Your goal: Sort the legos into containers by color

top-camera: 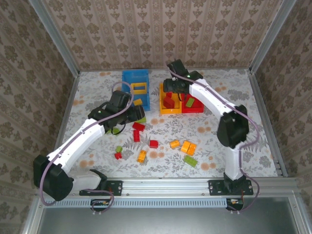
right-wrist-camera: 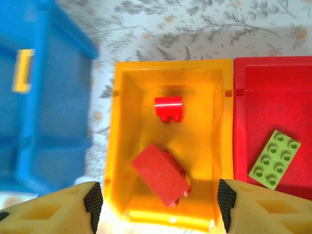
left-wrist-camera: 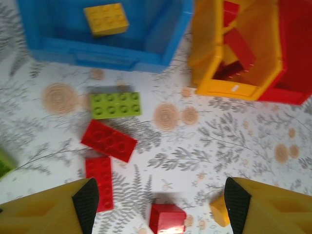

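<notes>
One red cube (left-wrist-camera: pixel 166 218), middle of the worktop (left-wrist-camera: pixel 204 146), lies just ahead of and centred on the left pincer (left-wrist-camera: pixel 161 195), gaping and empty, the nearer arm; right pincer (right-wrist-camera: pixel 158 195), likewise gaping and empty, hangs over the yellow bin (right-wrist-camera: pixel 119 126).

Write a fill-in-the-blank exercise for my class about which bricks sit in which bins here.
1. The two bricks in the yellow-orange bin are ____.
2. The green brick lies in the ____ bin.
3. The yellow brick lies in the ____ bin.
4. The right gripper hangs over the yellow-orange bin, jaws ____.
Missing words: red; red; blue; open.
</notes>
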Controlling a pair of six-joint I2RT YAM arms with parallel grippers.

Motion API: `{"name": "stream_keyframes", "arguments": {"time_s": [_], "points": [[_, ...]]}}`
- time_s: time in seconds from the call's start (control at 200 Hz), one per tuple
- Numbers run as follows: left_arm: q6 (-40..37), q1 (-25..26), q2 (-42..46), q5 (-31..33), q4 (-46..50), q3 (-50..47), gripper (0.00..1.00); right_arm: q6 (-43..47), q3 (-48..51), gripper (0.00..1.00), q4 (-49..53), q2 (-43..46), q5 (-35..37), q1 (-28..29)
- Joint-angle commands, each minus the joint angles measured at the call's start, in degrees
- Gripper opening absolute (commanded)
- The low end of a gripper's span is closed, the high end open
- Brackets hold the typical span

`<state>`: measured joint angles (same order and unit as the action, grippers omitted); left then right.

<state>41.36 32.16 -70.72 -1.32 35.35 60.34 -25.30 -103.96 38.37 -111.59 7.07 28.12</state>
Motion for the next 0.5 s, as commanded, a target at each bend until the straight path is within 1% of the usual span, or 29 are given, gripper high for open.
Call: {"name": "stream_keyframes", "arguments": {"time_s": [0.0,0.055,0.12,0.205,0.305,0.35,0.38,0.42,0.495], "points": [[1.4,-2.6,1.2,-2.2,5.2,-3.6,0.71,5.2,12.5,0.69,-11.1,9.9,-7.1,2.0],[2.0,-4.1,1.7,-3.5,5.9,-5.3,0.71,7.4,19.1,0.70,-14.2,13.6,-12.0,3.2],[3.0,-5.0,2.4,-4.0,7.6,-6.9,0.71,9.1,25.1,0.70,-14.9,16.8,-15.8,4.9],[5.2,-5.1,4.3,-3.9,9.9,-8.8,0.71,10.7,31.6,0.70,-14.7,20.9,-21.1,7.1],[8.3,-4.5,7.4,-3.8,13.6,-11.0,0.71,12.0,37.5,0.72,-14.7,25.2,-25.0,9.8],[9.5,-3.4,8.7,-4.0,14.9,-12.1,0.71,12.2,39.4,0.73,-14.7,26.3,-27.0,10.3],[9.2,-2.6,9.3,-5.1,14.0,-13.2,0.71,12.0,40.5,0.73,-14.7,26.7,-28.3,10.6],[8.5,-0.2,9.6,-7.4,11.9,-14.0,0.71,11.6,41.8,0.73,-14.7,27.1,-29.4,10.7],[6.7,5.3,7.3,-9.2,10.6,-13.6,0.72,11.2,43.6,0.73,-15.0,27.5,-30.7,10.9]]}}
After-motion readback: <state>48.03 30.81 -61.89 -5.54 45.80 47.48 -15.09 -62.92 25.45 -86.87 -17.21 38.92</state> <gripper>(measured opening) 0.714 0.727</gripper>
